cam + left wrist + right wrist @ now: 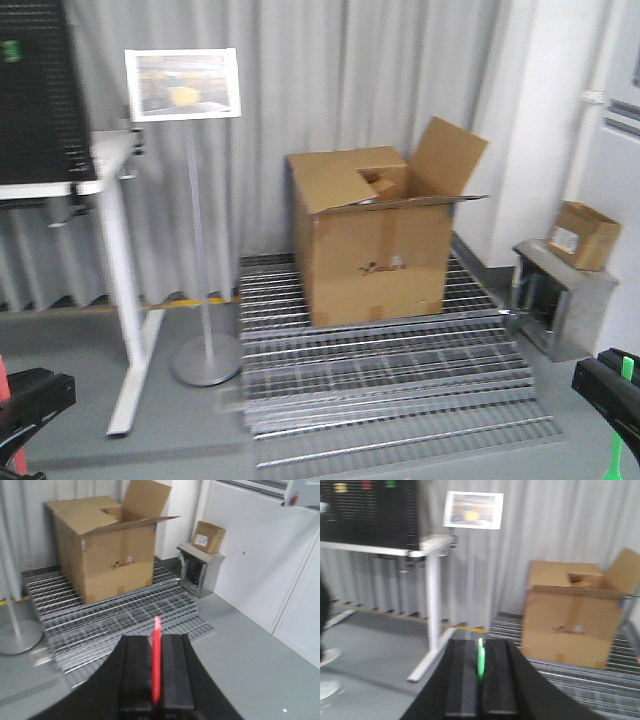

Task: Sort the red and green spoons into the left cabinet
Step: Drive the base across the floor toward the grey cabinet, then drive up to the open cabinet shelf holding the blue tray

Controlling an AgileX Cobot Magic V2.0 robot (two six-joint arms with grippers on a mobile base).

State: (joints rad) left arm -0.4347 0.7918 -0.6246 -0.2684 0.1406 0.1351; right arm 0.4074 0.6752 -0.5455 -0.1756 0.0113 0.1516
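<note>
1. My left gripper [156, 642] is squeezed tight on the red spoon [157, 665]. The spoon sits between the two black fingers, and a thin bit of it pokes out past the tips.
2. My right gripper [480, 647] is squeezed tight on the green spoon [481, 661] in the same way. A short green bit sticks up past the tips.
3. I cannot tell which end of either spoon is poking out.
4. In the front view both grippers are low in the corners, red on the left and green on the right, well apart.
5. A big brown box [375, 240] with open flaps sits on the metal grates [400, 375] on the floor. A grey curtain [330, 70] hangs behind it.
6. A sign on a pole [182, 85] stands to the left of the box, just beside a white table leg [125, 300].
7. A small brown box [583, 235] sits on a grey metal block [560, 290] to the right of the grates.
8. In the left wrist view there are white doors [260, 570] near that block.
9. All the pictures are a bit blurry.
</note>
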